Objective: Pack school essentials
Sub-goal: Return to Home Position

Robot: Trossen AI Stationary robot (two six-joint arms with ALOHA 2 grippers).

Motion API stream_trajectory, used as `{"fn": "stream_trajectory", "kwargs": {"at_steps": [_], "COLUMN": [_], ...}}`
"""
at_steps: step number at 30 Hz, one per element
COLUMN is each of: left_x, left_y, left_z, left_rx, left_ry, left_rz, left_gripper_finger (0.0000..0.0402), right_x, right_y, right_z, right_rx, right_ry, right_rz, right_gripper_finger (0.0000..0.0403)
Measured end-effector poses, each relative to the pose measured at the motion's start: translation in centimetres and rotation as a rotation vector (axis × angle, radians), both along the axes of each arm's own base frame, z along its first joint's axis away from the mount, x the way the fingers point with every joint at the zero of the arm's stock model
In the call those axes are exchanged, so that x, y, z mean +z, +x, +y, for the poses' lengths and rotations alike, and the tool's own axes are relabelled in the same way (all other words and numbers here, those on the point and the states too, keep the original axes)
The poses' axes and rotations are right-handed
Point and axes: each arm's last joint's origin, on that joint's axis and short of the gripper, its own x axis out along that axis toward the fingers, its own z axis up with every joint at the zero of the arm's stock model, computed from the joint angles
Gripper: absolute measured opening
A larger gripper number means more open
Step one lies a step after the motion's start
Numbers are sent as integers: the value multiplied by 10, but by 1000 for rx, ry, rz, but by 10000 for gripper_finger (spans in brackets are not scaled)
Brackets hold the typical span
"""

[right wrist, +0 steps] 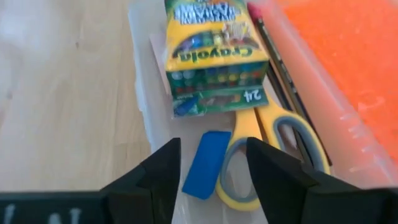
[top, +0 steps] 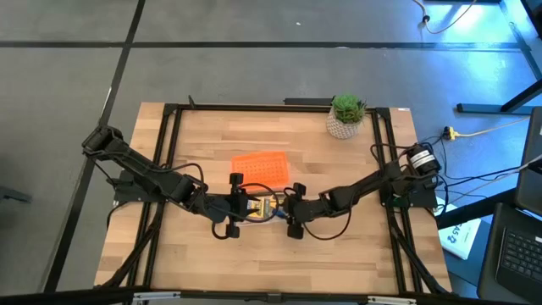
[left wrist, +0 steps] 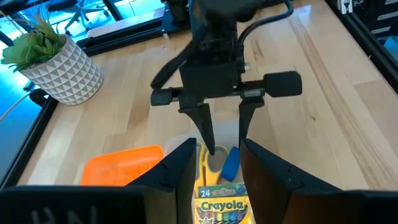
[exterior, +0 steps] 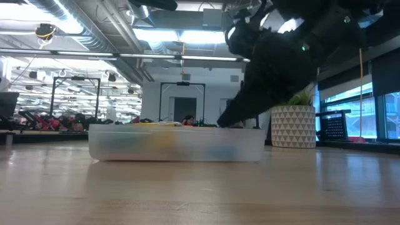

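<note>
Dark right gripper (right wrist: 213, 149) — splayed over eraser (right wrist: 207, 163)

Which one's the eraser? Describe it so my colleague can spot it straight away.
On the wooden table, find the clear case beside the orange lid, under the right gripper. Inside, beside the yellow-handled scissors, lies the eraser: a small, flat, plain blue block, unprinted unlike the crayon box.
</note>
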Motion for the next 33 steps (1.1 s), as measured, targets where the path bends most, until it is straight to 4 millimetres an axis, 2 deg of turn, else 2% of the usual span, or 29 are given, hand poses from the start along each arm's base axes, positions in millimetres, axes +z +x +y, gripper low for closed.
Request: {"fn": "stream_trajectory", "kwargs": {"at_steps": [5,10,15,18,23,28,33], "left_x": [0,0,3,12,27,41,31], "left_y": [1,3,-4,-16,-42,-68,-96], "left_z": [3,8,15,26,51,62,73], "left_rx": [-28,-3,50,97,177,169,186], "left_ry": [68,71,165,198,87,57,20], "left_rz": [12,12,37,53,93,92,27], "left_gripper_finger": [118,115,86,58,6,2,1], "right_x": [16,44,75,93,123,147,157], "right_y": [-3,-10,-31,-48,-74,-99,-124], "right_z": [-1,-4,-13,-20,-31,-40,-50], "right_rx": [-1,-2,-57,-86,-100,-40,3], "right_ry": [12,31,-22,-56,-123,-200,-209], "right_rz": [-33,-90,-87,-74,-96,-119,-176], "right_gripper_finger": [162,132,91,62,10,12,4]}}
